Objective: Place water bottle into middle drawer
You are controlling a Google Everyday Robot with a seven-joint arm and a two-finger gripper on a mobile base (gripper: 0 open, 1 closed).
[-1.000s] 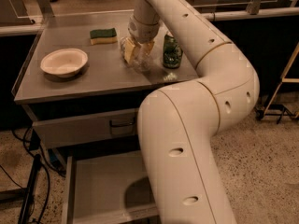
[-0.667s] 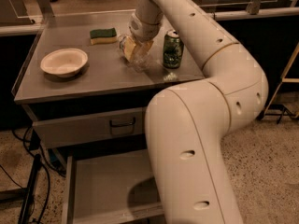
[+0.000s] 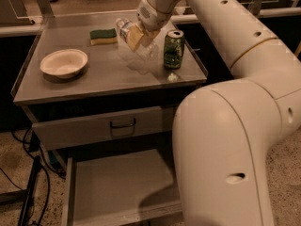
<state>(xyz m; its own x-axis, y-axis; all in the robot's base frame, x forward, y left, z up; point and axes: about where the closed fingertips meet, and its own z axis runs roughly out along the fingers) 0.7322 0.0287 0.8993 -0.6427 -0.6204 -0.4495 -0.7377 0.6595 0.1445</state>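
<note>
One gripper over table gripping tilted water bottle, middle drawer open

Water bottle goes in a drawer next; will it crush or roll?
Likely light: the water bottle looks empty. Thin clear walls may dent in the tool, holding it tilted above the table. Laid down, it could roll.

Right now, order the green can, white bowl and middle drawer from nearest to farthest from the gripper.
The gripper holds the water bottle above the tabletop.
1. Green can, beside it.
2. White bowl, across the tabletop.
3. Middle drawer, open below.
</note>
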